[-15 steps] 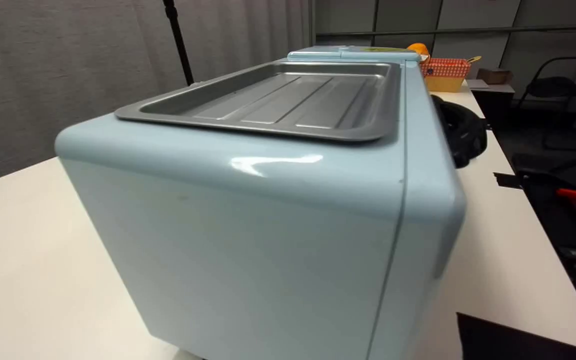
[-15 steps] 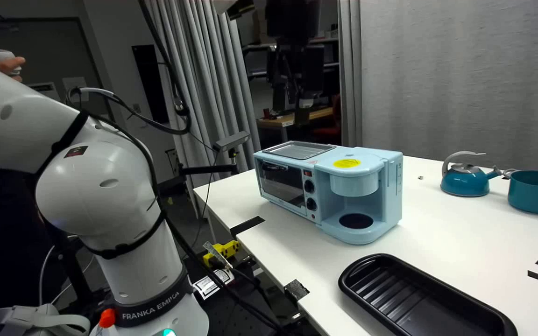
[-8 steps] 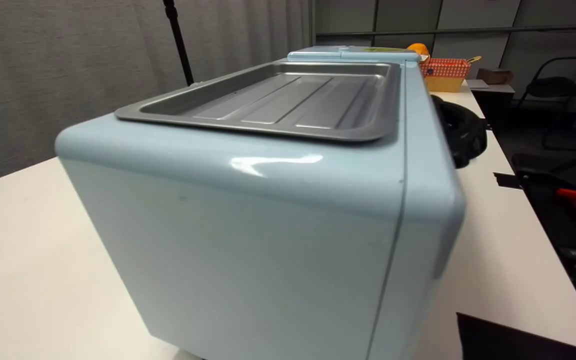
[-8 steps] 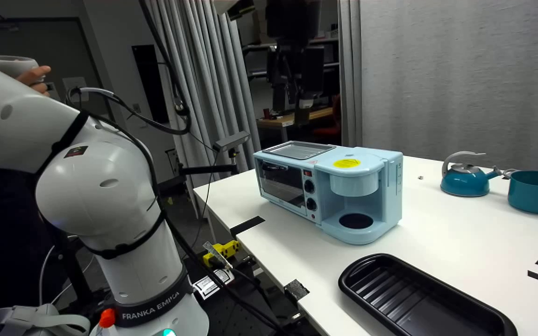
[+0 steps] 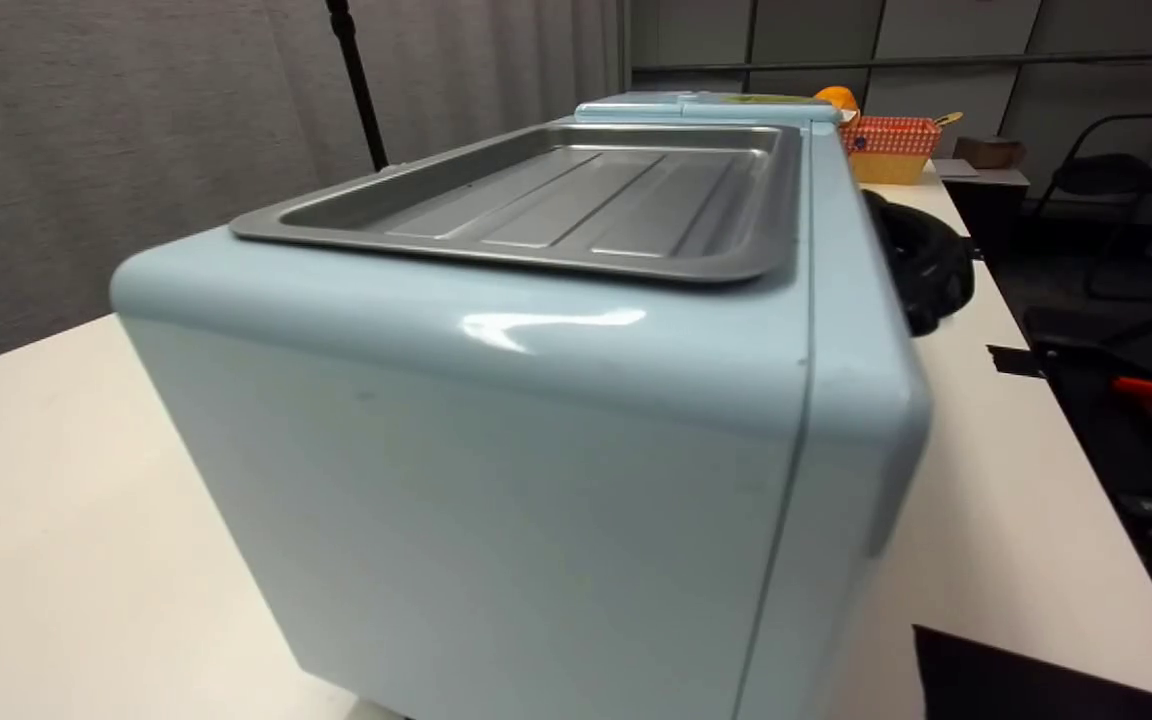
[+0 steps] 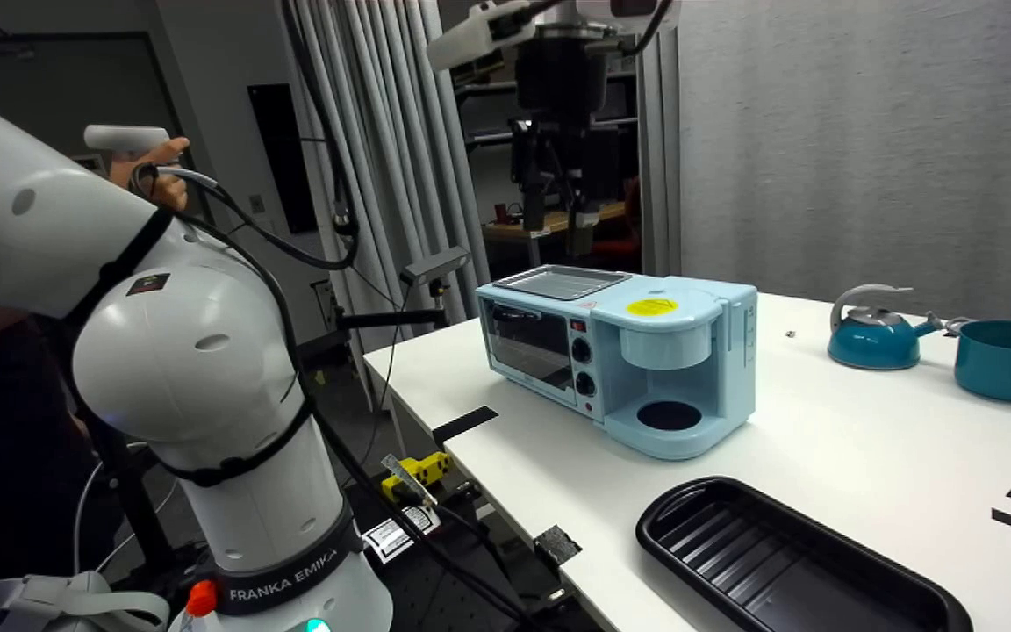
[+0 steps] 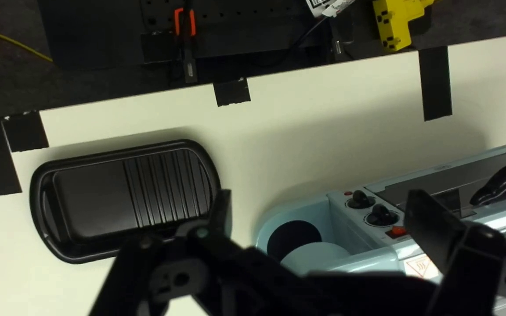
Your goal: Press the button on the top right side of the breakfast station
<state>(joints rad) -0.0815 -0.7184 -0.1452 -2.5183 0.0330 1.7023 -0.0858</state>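
The breakfast station is a pale-blue box appliance in both exterior views [image 5: 456, 480] [image 6: 608, 351], with a grey griddle tray [image 5: 576, 200] on top. Its front panel has two black knobs, a red rocker switch [image 6: 577, 326] at the panel's top and a small red light [image 6: 590, 406] at its bottom. In the wrist view the station [image 7: 369, 259] is partly hidden by my gripper; the red switch [image 7: 397, 231] shows beside one finger. My gripper [image 6: 558, 226] is open and empty, pointing down above and behind the station, apart from it. Its fingers [image 7: 323, 215] stand wide apart in the wrist view.
A black ribbed pan [image 6: 795, 562] lies on the white table [image 6: 865, 465] before the station; it also shows in the wrist view [image 7: 125, 202]. A teal kettle [image 6: 874, 341] and teal pot [image 6: 1010, 360] stand at the far right. A person's hand [image 6: 150, 167] holds a controller.
Over the last half second my gripper has come down and slightly right in an exterior view, and the arm has shifted slightly. The person's hand has moved right. The station has not moved.
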